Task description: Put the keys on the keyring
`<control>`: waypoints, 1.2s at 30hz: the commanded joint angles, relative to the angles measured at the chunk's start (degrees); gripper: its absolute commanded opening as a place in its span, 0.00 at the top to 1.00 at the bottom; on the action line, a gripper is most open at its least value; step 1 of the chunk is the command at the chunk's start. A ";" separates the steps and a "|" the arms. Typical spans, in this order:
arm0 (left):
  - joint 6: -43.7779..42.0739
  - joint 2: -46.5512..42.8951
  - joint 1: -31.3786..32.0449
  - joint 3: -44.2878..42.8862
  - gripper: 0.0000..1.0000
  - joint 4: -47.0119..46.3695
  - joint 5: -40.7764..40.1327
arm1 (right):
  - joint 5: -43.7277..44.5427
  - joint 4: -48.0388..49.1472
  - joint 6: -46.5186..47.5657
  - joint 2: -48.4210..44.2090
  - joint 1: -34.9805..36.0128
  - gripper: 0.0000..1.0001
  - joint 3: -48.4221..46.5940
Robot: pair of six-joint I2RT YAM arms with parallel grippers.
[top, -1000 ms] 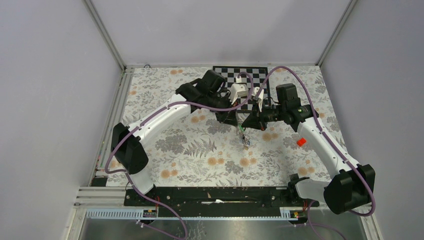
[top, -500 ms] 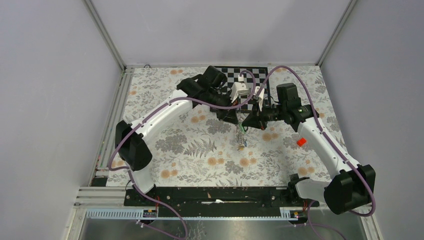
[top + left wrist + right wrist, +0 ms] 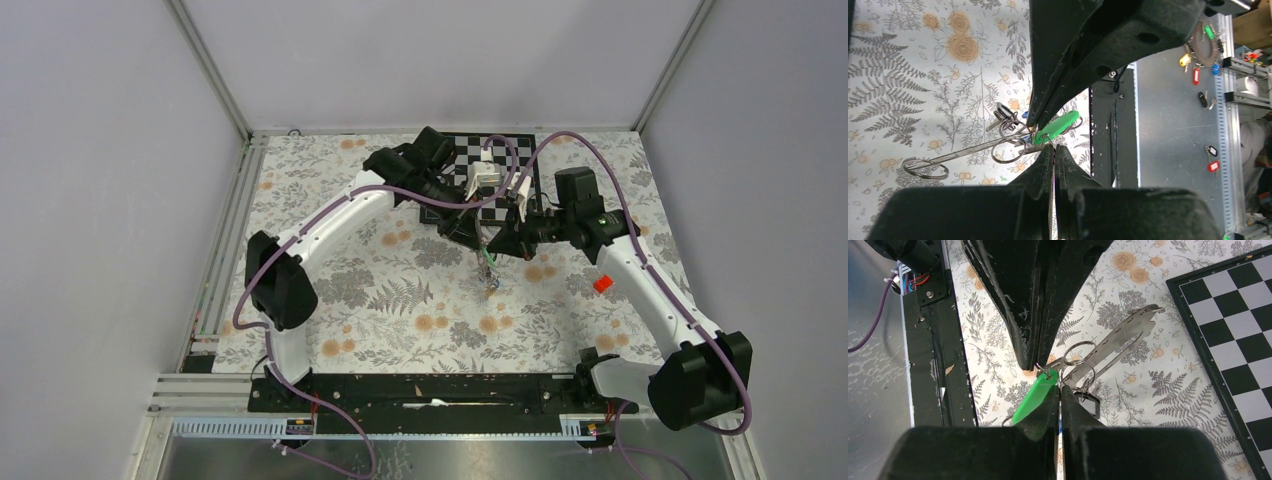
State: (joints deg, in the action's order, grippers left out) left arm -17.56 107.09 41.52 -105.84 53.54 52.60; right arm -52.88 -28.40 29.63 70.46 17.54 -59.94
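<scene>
Between the claw tips: green key [image 3: 1034, 396] and keyring [image 3: 1078, 373] hang bunched together over the table [image 3: 400, 300].
Left claw [image 3: 1053, 150]: pinched together, tip-to-tip with its partner.
Right claw [image 3: 1058, 392]: pressed together too; which piece each nips, I can't tell.
Tip: keep one claw anchoring the ring steady and slide the key's loop along slowly. No twisting, or the bunch could drop.

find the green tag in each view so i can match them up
Top external: green tag, a tiny speck near the centre.
Left wrist: tag just right of centre, slanting up to the right.
Right wrist: tag just left of centre, slanting down to the left.
Shared landmark: black base rail, along the bottom in top external, right of the tag in left wrist, left of it in right wrist.
</scene>
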 commanded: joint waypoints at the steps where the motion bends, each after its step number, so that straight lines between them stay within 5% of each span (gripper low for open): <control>1: 3.28 2.03 1.64 -2.17 1.00 0.93 4.84 | 1.62 1.55 1.71 -1.49 0.83 1.00 -2.28; 27: 8.77 5.61 0.58 -1.56 1.00 2.46 0.73 | -0.34 -5.56 6.08 -2.88 0.83 1.00 -6.93; 36: 7.72 8.29 0.53 -5.95 0.93 4.05 2.53 | 0.93 -5.83 5.99 -2.95 0.84 1.00 -6.52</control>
State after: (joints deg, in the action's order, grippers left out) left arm -8.99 114.67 41.58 -109.08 56.42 55.18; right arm -49.65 -37.56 34.74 69.45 18.00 -63.48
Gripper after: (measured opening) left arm 0.060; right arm 0.044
